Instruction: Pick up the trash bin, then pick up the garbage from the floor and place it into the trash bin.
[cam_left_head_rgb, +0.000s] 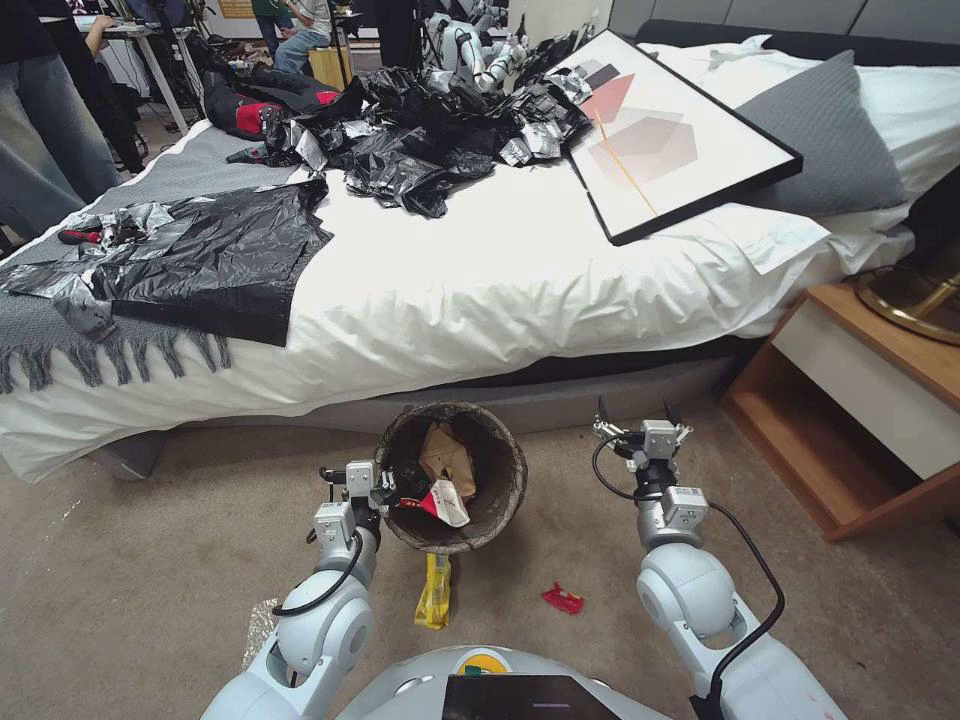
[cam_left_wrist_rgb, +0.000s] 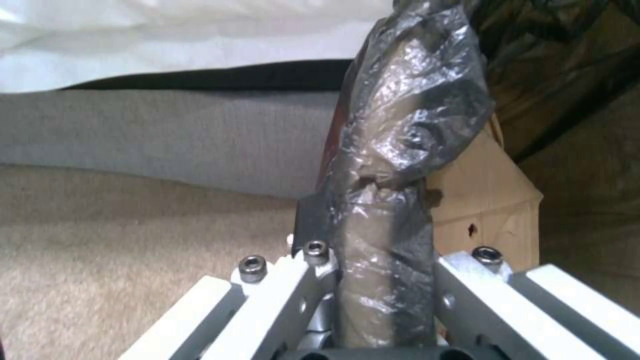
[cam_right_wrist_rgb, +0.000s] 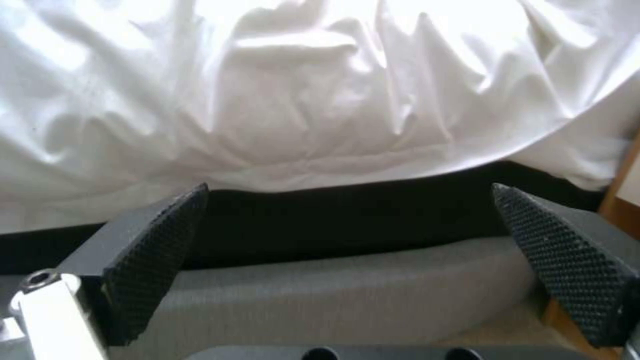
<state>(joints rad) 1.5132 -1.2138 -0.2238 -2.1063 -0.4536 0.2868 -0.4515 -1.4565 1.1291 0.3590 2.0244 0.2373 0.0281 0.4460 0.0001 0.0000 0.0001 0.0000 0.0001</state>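
The left gripper (cam_left_head_rgb: 385, 492) squeezes the trash bin (cam_left_head_rgb: 497, 455) rim, the right gripper (cam_left_head_rgb: 640, 412) is open and empty, and a yellow wrapper (cam_left_head_rgb: 435, 592) and red wrapper (cam_left_head_rgb: 562, 599) wait on the floor.

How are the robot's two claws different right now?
The left claw is shut on the trash bin rim; the right claw is open and empty. The left sits at the bin; the right hangs apart beside it, facing the bed. Both are raised over the carpet.
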